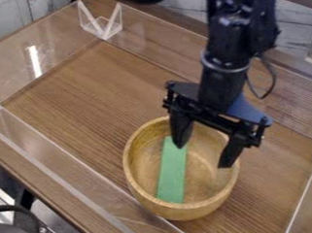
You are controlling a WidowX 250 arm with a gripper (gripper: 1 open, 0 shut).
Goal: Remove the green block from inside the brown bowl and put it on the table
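Note:
The green block point(173, 175) lies flat inside the brown bowl point(144, 181), running lengthwise from the far side toward the near rim. My gripper point(205, 145) hangs over the bowl, pointing down, jaws wide open with nothing between them. One finger point(183, 131) stands just above the block's far end; the other hangs over the bowl's right half. The bowl rests on the wood-grain table point(82, 86).
Clear acrylic walls point(45, 46) ring the table, with a clear folded bracket point(101, 19) at the far left corner. A black cable point(267, 80) trails from the arm on the right.

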